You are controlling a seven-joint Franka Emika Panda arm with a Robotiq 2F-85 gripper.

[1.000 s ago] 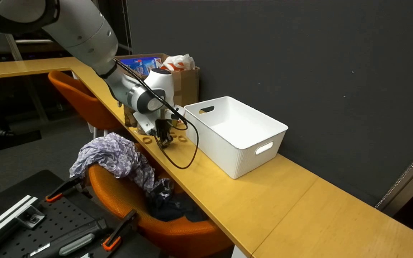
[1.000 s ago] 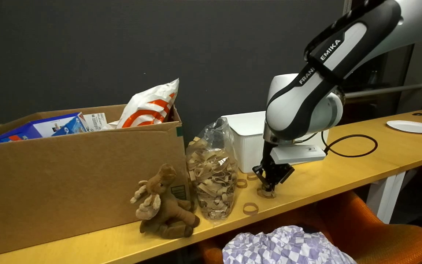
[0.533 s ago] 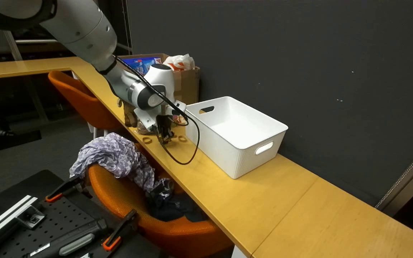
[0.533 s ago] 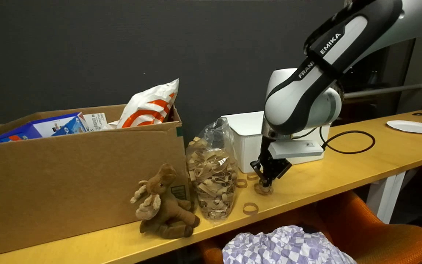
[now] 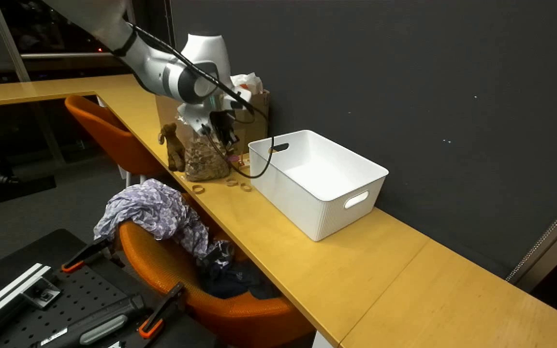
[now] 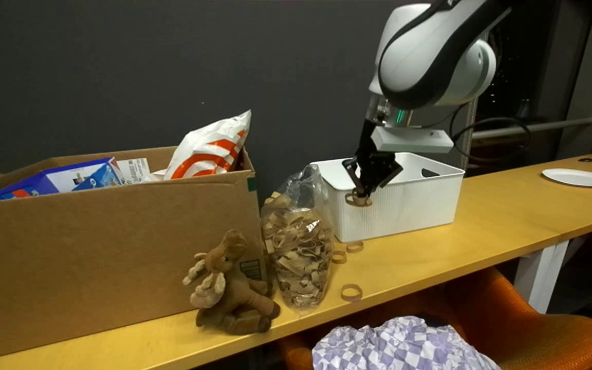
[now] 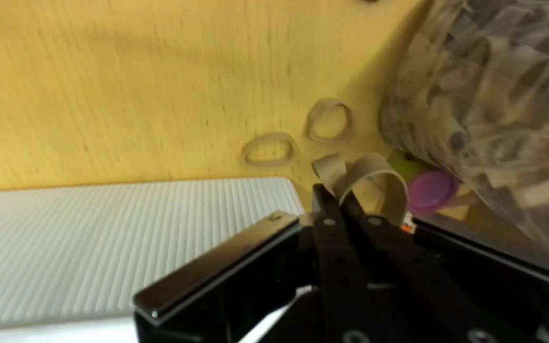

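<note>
- Hand (image 7: 335, 195) just came up off the table (image 5: 380, 270), clenched on a brown loop (image 6: 358, 202)
- Loop's in the air now, beside the white bin (image 5: 298, 203), not in it
- So the pick-up looks done imo; three more loops (image 6: 351, 298) are lying on the table

Dim overall, the light seemingly from above; in an exterior view the worktop (image 5: 346, 270) is warmly lit, while the floor (image 5: 80, 193) past its front edge sinks into gloom; the white box (image 5: 288, 193) looks washed out inside; in an exterior view glare dots the plastic bag (image 6: 298, 257), and the cable (image 6: 499, 119) is smeared; the wrist view is soft, the bag blurred with a shadow beside it on the worktop, the gripped tan band (image 7: 362, 166) clearer.
</note>
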